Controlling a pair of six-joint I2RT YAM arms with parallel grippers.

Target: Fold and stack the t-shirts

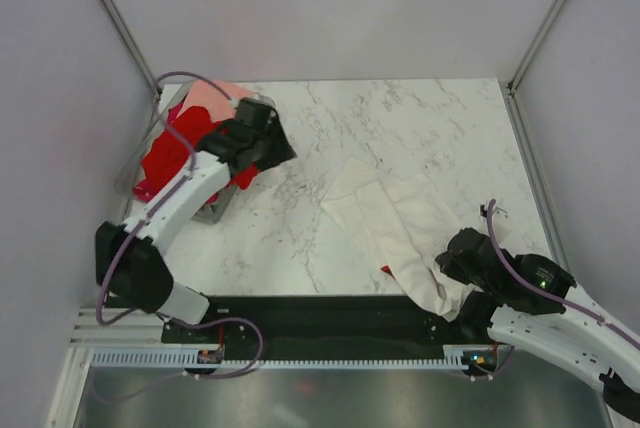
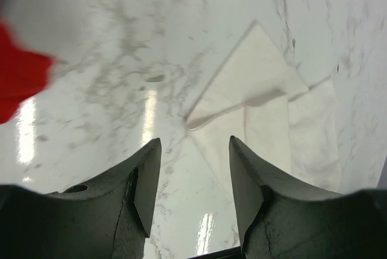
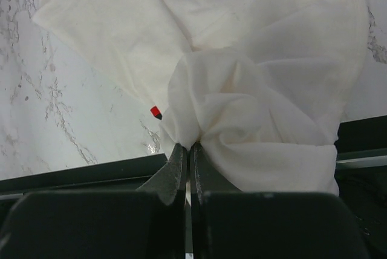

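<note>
right gripper (image 3: 186, 147) clamped tight on bunched cream tee (image 1: 395, 210) at front edge of table (image 1: 400, 118). left gripper (image 2: 195, 145) jaws apart, hanging over marble near red tees (image 1: 165, 160).

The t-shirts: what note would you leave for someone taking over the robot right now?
Left pincer: open, empty, above the marble table, beside the clear plastic bin.
Right pincer: shut on a bunched edge of the cream-white cloth t-shirt, which lies crumpled at the table's near right.
Bright red cloth t-shirts and the salmon-pink cloth t-shirt: heaped in the bin, far left.
Done: nothing folded or stacked.
Left: spread, fold and stack every shirt.
</note>
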